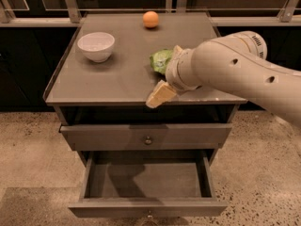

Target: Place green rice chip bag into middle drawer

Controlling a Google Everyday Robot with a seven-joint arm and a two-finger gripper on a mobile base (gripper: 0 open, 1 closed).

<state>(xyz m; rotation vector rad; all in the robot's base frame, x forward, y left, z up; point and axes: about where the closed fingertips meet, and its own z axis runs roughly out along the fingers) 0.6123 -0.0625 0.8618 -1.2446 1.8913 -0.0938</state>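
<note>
The green rice chip bag [161, 60] lies on the grey cabinet top [108, 79], right of centre; only its left part shows, the rest is hidden behind my arm. My gripper [164, 76] is right at the bag's near right side, low over the cabinet top by its front edge. The middle drawer [146, 179] is pulled out below, its grey tray bare and its front panel [148, 208] at the bottom of the view. The gripper is above and behind the open drawer.
A white bowl [96, 45] stands at the cabinet's back left and an orange ball [151, 19] at the back centre. A shut grey drawer front with a round knob [148, 139] sits above the open drawer. My large white arm [235, 69] reaches in from the right. The floor is speckled.
</note>
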